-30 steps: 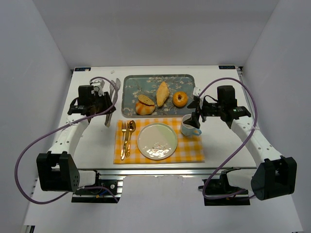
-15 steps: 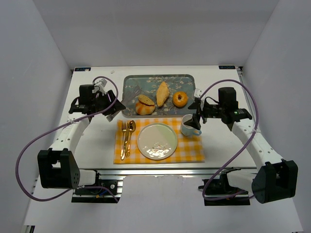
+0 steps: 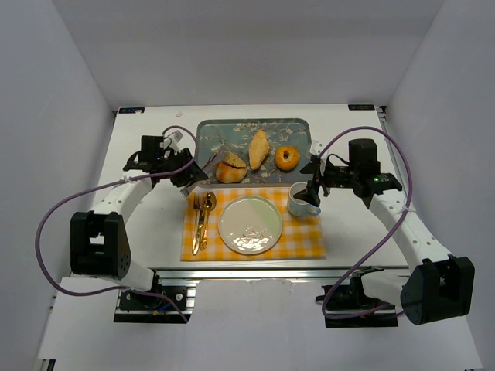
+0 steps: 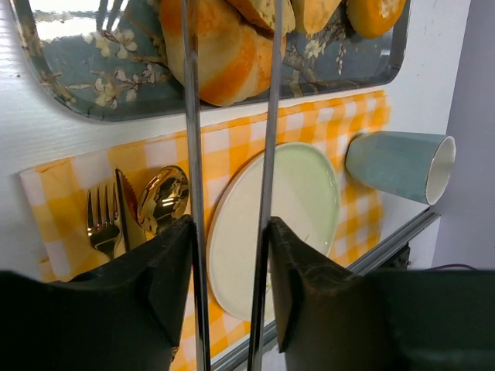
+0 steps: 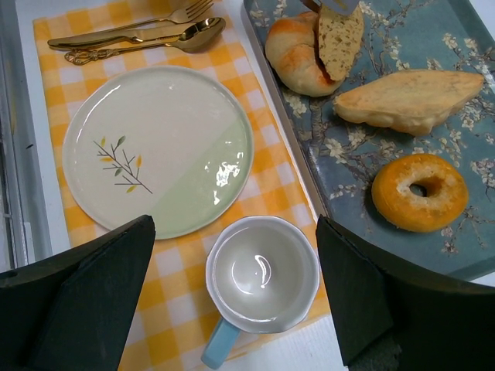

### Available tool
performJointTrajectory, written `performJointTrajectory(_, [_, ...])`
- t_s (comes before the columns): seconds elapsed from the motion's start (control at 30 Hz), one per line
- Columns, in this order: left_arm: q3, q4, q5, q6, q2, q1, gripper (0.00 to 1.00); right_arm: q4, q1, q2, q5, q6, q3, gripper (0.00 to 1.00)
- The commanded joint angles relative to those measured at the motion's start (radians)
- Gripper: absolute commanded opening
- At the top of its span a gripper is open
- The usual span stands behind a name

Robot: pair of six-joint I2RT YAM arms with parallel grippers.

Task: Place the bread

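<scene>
Three breads lie on the blue flowered tray (image 3: 207, 136): a round roll with a seeded slice (image 3: 229, 170), a long loaf (image 3: 259, 148) and a bagel (image 3: 287, 158). My left gripper (image 3: 184, 168) is shut on metal tongs (image 4: 191, 116), whose two arms reach the roll (image 4: 228, 54) at the tray's near left. The tong tips show by the slice in the right wrist view (image 5: 339, 35). My right gripper (image 3: 313, 182) is open and empty above the blue cup (image 5: 263, 274). The green and white plate (image 3: 250, 224) sits bare on the yellow checked mat (image 3: 305, 239).
A gold fork, knife and spoon (image 3: 201, 220) lie on the mat left of the plate. The cup (image 3: 302, 201) stands at the mat's far right corner, close to the tray's near edge. White walls enclose the table on three sides.
My left arm has swung right with the tongs, from the table left of the tray to the roll. The right arm has barely moved.
</scene>
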Motion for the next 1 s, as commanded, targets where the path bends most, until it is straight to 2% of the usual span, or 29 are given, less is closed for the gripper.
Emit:
performJointTrajectory(0.0, [0.055,0.047,0.037,-0.008,0.011,-0.019,0.50,0.029,-0.009,-0.027,-0.014,0.008,-0.011,0.89])
performJointTrajectory(0.23, [0.052,0.060,0.038,-0.011,0.017,-0.026,0.27,0.028,-0.015,-0.030,-0.012,0.007,-0.015,0.89])
performJointTrajectory(0.33, [0.057,0.061,0.035,-0.012,-0.011,-0.026,0.22,0.028,-0.016,-0.029,-0.014,0.005,-0.014,0.89])
performJointTrajectory(0.57, [0.025,0.006,0.075,0.006,-0.191,-0.026,0.20,0.022,-0.016,-0.035,-0.017,-0.001,-0.009,0.89])
performJointTrajectory(0.7, [-0.075,-0.092,0.124,0.015,-0.308,-0.036,0.20,0.022,-0.018,-0.037,-0.019,0.001,-0.015,0.89])
performJointTrajectory(0.83, [-0.190,-0.161,0.127,0.000,-0.399,-0.127,0.20,0.025,-0.018,-0.032,-0.023,-0.004,-0.017,0.89])
performJointTrajectory(0.97, [-0.254,-0.178,0.059,-0.058,-0.446,-0.242,0.22,0.034,-0.018,-0.032,-0.028,-0.003,-0.014,0.89])
